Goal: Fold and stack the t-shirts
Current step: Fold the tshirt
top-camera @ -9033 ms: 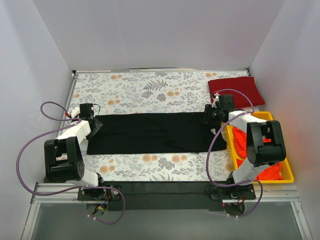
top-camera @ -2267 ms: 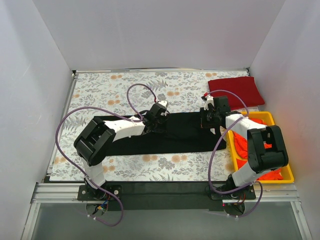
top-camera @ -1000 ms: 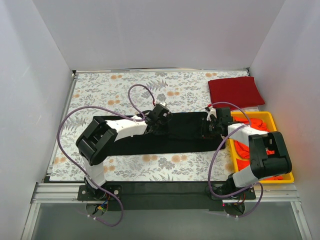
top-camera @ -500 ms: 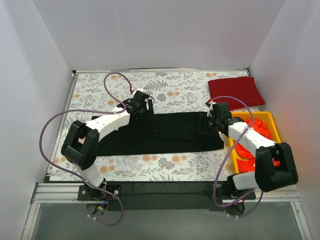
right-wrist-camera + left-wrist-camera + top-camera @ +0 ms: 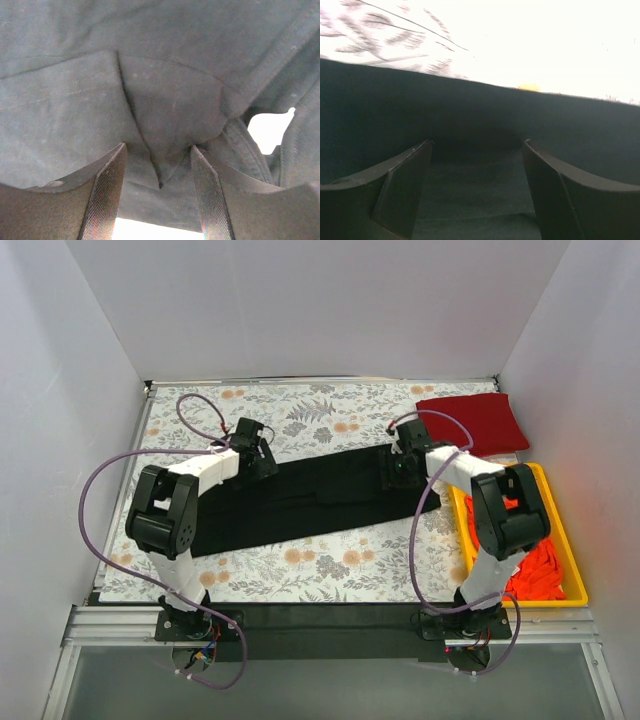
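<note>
Now black t-shirt lies slantwise across desk centre. Right tool is part open over a bunched fold at its right end; left tool at far-left edge, fingers apart w/ cloth between, grip can't tell.

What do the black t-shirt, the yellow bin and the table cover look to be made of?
Black t-shirt: soft matte knit cloth, likely cotton; stitched seams and creases show at the right wrist. Yellow bin: seemingly rigid, smooth plastic by its even colour and straight rim. Table cover: flat printed floral sheet, fabric or vinyl unclear.
</note>
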`<act>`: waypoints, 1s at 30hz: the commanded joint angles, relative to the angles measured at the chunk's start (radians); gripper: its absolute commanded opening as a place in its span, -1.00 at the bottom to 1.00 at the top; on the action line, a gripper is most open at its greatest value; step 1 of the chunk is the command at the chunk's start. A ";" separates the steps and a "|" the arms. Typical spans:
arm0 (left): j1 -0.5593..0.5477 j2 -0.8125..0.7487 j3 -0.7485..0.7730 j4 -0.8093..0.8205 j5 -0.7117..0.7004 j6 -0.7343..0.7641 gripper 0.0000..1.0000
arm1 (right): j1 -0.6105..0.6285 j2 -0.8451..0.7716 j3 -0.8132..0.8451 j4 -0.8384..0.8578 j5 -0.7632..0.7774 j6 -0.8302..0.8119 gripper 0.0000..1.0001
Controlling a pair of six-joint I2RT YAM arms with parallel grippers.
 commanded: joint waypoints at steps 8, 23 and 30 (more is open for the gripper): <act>0.075 -0.163 -0.231 -0.016 0.300 -0.234 0.43 | -0.063 0.518 0.741 0.016 0.190 -0.327 0.06; -0.009 -0.447 -0.282 -0.096 0.119 -0.018 0.48 | 0.041 0.111 0.308 0.140 -0.095 0.004 0.01; -0.240 -0.349 -0.209 0.039 0.076 0.229 0.52 | 0.070 -0.111 0.013 0.254 -0.178 0.138 -0.01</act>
